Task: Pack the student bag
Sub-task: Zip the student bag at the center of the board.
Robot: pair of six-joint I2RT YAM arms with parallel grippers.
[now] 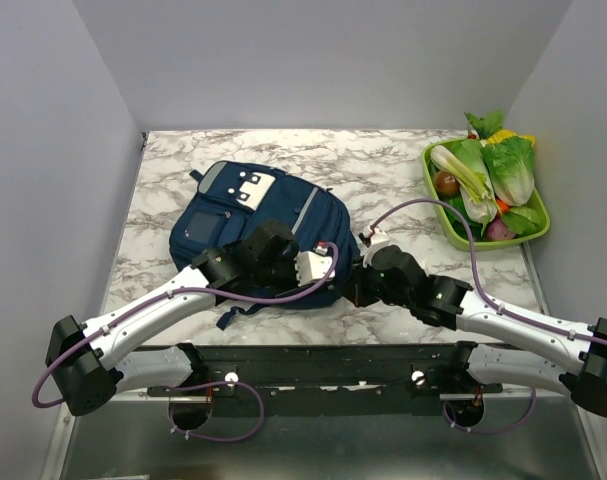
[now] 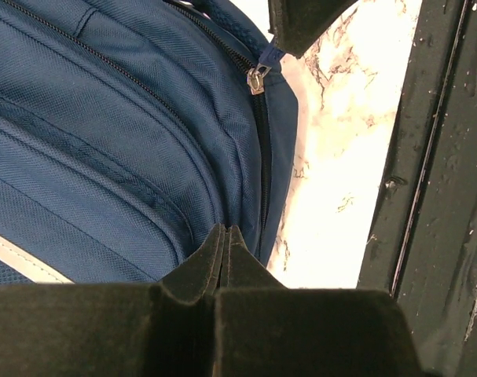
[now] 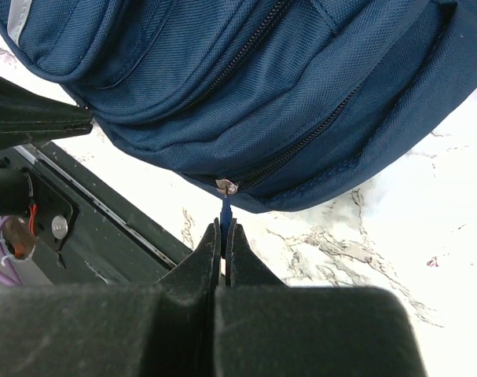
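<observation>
Marble (image 1: 403,170) holds student bag (image 1: 233,215) (right gripper (image 3: 223,236) pinching zipper (image 3: 225,188)).

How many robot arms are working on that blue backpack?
2. The left arm reaches from the lower left, jaws pinching the backpack at its near edge; the right arm comes from the lower right, jaws shut on a zipper pull.

A white marble-patterned table (image 1: 383,160) (grey veining throughout) fills the middle, evenly lit. Plain grey walls (image 1: 323,60) enclose it at 9, 12 and 3 o'clock, with a black frame (image 1: 323,365) along 6 o'clock.
</observation>
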